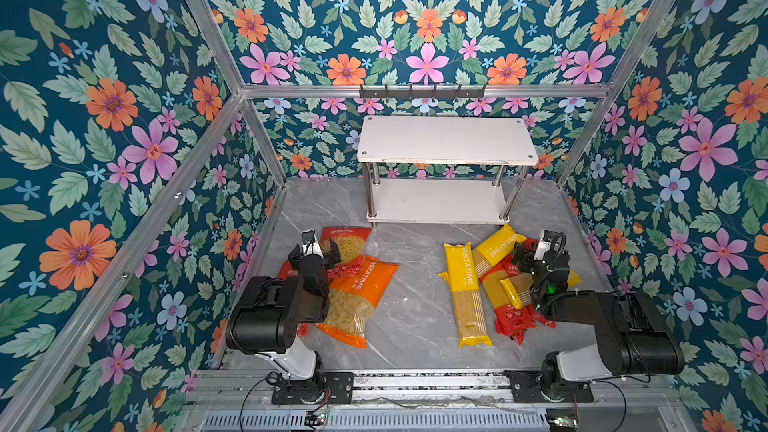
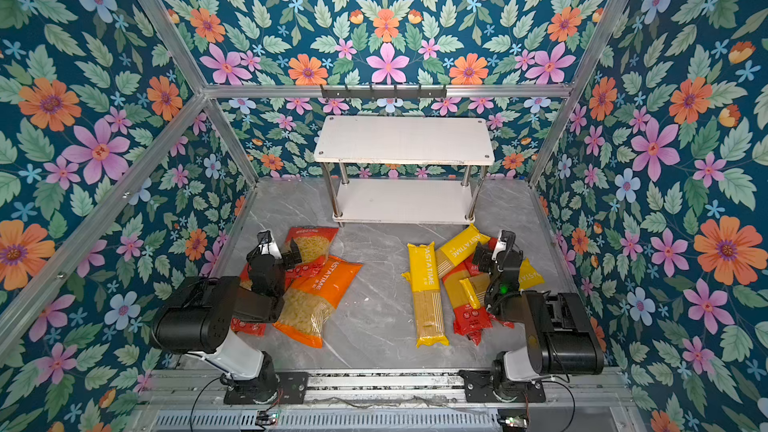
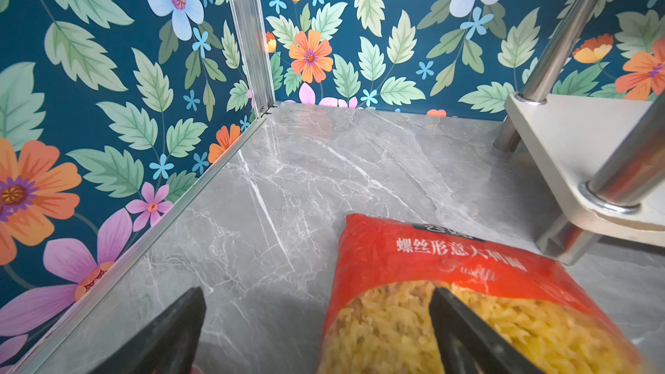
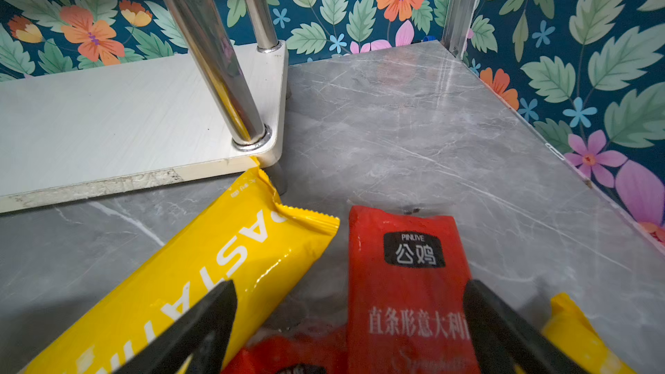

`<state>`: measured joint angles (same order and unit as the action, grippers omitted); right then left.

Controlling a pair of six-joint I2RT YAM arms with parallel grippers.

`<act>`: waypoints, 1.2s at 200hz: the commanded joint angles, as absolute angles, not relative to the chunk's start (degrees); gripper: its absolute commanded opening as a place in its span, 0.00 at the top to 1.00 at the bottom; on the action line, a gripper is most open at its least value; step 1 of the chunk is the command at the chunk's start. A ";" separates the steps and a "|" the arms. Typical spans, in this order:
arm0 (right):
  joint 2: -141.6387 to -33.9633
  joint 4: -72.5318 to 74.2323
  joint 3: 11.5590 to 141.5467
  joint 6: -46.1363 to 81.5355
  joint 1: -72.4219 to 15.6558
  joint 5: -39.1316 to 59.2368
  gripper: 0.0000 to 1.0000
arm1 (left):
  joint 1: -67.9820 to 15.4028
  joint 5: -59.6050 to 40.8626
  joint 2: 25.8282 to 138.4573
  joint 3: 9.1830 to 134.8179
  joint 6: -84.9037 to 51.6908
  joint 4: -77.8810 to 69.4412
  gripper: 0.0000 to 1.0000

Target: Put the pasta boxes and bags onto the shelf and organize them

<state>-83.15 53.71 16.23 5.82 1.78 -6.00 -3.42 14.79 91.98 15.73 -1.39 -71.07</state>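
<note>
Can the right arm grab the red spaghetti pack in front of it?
Probably yes: the right gripper is open just above the red spaghetti pack, and nothing covers that end of it.

Shelf (image 1: 446, 141) at tabletop (image 1: 415, 284) back edge, centred. Macaroni bags (image 1: 357, 297) overlapping near left edge, fusilli bag (image 1: 347, 243) rearmost. Spaghetti packs (image 1: 509, 309) heaped near right edge; one PASTATIME pack (image 1: 467, 297) at heap's left side, second PASTATIME pack (image 1: 498, 241) just before shelf's front right leg.

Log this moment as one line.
left gripper: open, at red fusilli bag | right gripper: open, above red spaghetti pack | shelf: bare | held: nothing
</note>
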 commanded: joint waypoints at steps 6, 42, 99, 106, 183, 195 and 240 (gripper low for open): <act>-83.23 54.40 16.61 4.97 1.76 -5.76 0.01 | -3.44 14.54 91.94 15.73 -1.05 -71.65 0.00; -83.23 54.36 16.63 4.83 1.67 -5.88 0.01 | -3.43 14.55 92.02 15.73 -1.07 -71.80 0.00; -83.32 54.13 16.87 4.43 1.19 -6.21 0.01 | -3.39 14.49 92.02 15.78 -1.06 -71.72 0.00; -83.38 54.14 16.84 4.40 1.14 -6.22 0.01 | -3.35 14.55 92.02 15.76 -1.06 -71.71 0.00; -83.36 54.05 16.83 4.31 1.14 -6.32 0.01 | -3.34 14.43 92.02 15.82 -1.14 -71.63 0.00; -83.32 54.05 16.87 4.31 1.14 -6.33 0.01 | -3.34 14.45 92.02 15.82 -1.14 -71.63 0.00; -83.40 54.05 16.87 4.31 1.14 -6.33 0.01 | -3.34 14.49 92.02 15.80 -1.14 -71.54 0.00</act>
